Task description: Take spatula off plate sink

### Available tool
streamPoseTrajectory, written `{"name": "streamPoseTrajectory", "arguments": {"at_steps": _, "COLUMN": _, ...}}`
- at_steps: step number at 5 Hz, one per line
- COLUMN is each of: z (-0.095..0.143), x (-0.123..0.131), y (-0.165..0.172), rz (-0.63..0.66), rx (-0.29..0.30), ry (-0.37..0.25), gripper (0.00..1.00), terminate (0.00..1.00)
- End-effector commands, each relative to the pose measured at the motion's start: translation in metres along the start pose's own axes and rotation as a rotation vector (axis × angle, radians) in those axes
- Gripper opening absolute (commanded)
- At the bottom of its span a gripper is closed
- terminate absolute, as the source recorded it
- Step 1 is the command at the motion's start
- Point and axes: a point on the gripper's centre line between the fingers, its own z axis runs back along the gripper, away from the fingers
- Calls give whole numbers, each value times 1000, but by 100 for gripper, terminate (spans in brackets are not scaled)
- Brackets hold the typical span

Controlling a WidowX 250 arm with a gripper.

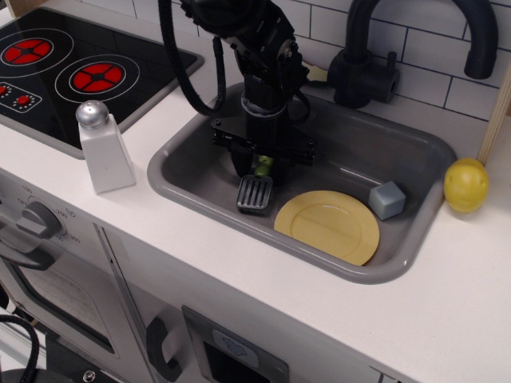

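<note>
While the hand (261,163) hangs low inside the grey sink (185,185), its fingers flank the green handle of the spatula (255,188); whether they are clamped on it I cannot tell. Just below the hand, the slotted grey blade lies on the sink floor, beside the yellow plate (329,226) and apart from it. A grey-blue cube (387,199) sits past the plate, and the black faucet (375,56) stands behind the hand.

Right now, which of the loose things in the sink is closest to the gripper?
The spatula, directly under the gripper on the sink floor. The plate lies further right, and the grey-blue cube beyond it.
</note>
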Motion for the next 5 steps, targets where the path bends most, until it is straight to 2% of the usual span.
{"name": "streamPoseTrajectory", "arguments": {"at_steps": 1, "z": 32, "x": 13, "y": -5, "rz": 21, "rx": -25, "ry": -28, "gripper": 100, "terminate": 0}}
{"name": "streamPoseTrajectory", "arguments": {"at_steps": 2, "z": 60, "x": 13, "y": -16, "rz": 15, "rx": -56, "ry": -32, "gripper": 100, "terminate": 0}}
{"name": "streamPoseTrajectory", "arguments": {"at_steps": 3, "z": 85, "x": 9, "y": -30, "rz": 13, "rx": -59, "ry": -30, "gripper": 100, "terminate": 0}}
{"name": "streamPoseTrajectory", "arguments": {"at_steps": 4, "z": 85, "x": 9, "y": -30, "rz": 13, "rx": -59, "ry": -30, "gripper": 100, "terminate": 0}}
{"name": "streamPoseTrajectory", "arguments": {"at_steps": 5, "z": 85, "x": 9, "y": -30, "rz": 13, "rx": -59, "ry": -30, "gripper": 100, "terminate": 100}}
